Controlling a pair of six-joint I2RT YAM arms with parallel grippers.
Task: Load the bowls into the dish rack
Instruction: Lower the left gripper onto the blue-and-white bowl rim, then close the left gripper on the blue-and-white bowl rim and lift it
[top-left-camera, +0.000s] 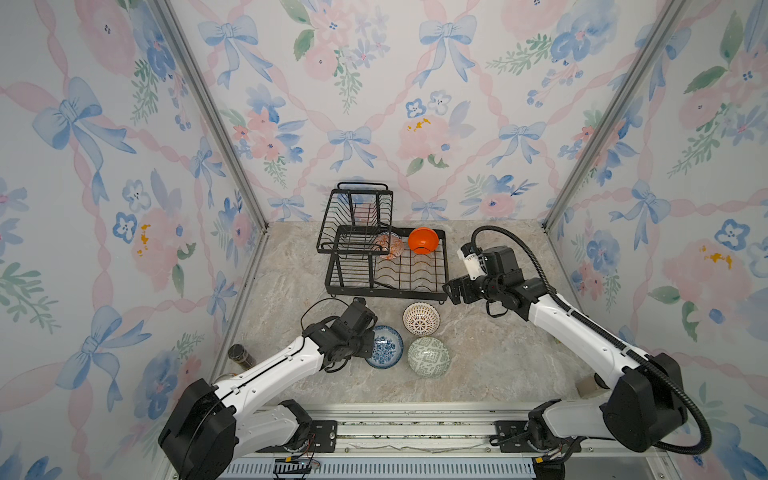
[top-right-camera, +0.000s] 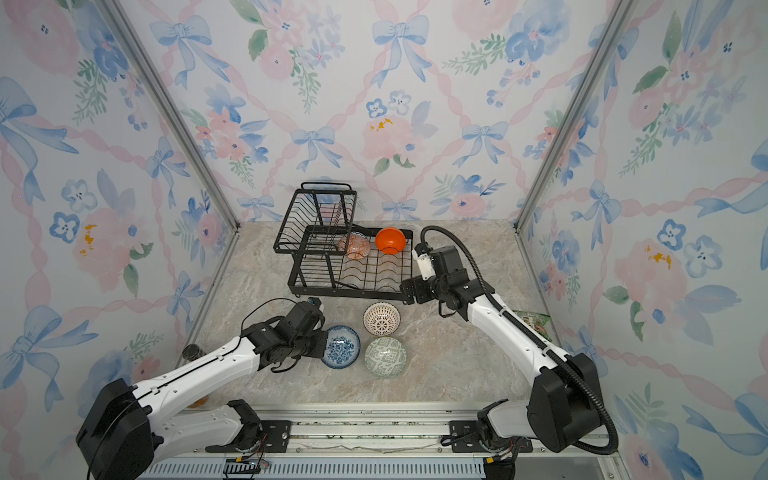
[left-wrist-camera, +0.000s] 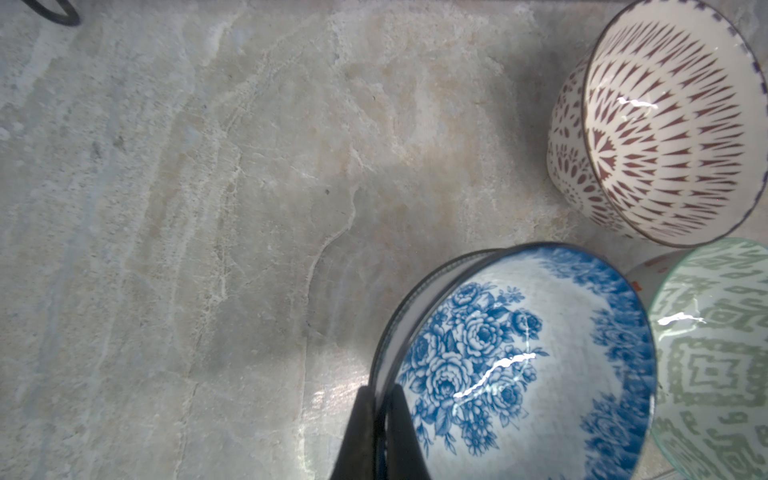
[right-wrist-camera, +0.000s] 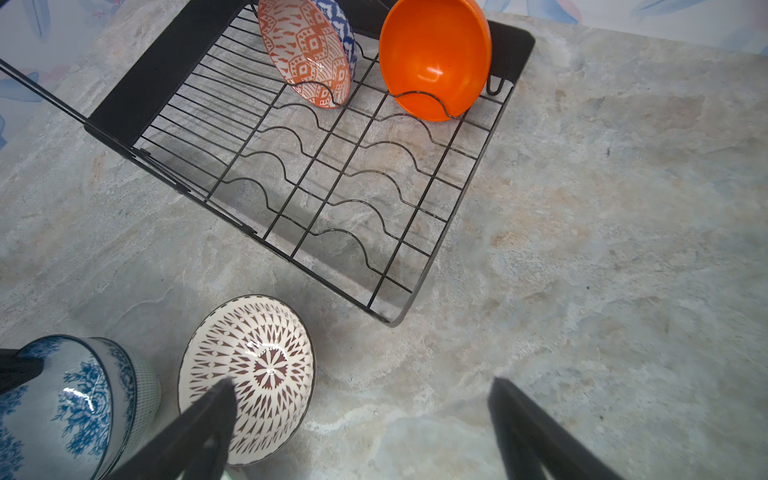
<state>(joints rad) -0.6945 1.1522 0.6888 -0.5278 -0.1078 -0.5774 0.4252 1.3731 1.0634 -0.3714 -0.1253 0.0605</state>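
The dish rack (top-left-camera: 444, 266) sits at 12 o'clock on the marble-look tabletop (top-left-camera: 498, 353). Its raised basket (top-left-camera: 355, 216) is over the 10 o'clock part, with the handle on the far, 12 o'clock side.

Two bowls stand on edge in the wire slots of the low tray (right-wrist-camera: 449, 216). The plain orange bowl (top-left-camera: 423, 240) is in the tray's 1 o'clock corner. The orange-and-white patterned bowl (top-left-camera: 390, 246) is just beside it at 9 o'clock. Both mouths face roughly 6 o'clock and tip a little upward.

On the table, off the tray's 6 o'clock edge, three bowls sit close together with their mouths up. From the blue floral bowl (left-wrist-camera: 528, 365), the brown-lattice bowl (top-left-camera: 421, 318) is at 2 o'clock and the grey-green geometric bowl (top-left-camera: 429, 356) at 4 o'clock. In the wrist views, what looks like a fourth, paler bowl (right-wrist-camera: 145, 386) is nested under the blue one. That makes two bowls racked and four on the table.

The left gripper (left-wrist-camera: 380, 392) is closed tight on the blue floral bowl's rim at its 9 o'clock side, one finger inside and one outside. I can't tell whether the paler bowl's rim is caught in the pinch too.

The right gripper (right-wrist-camera: 361, 382) hangs by the tray's 4 o'clock corner with its jaws spread wide, clear of the rack and the bowls.
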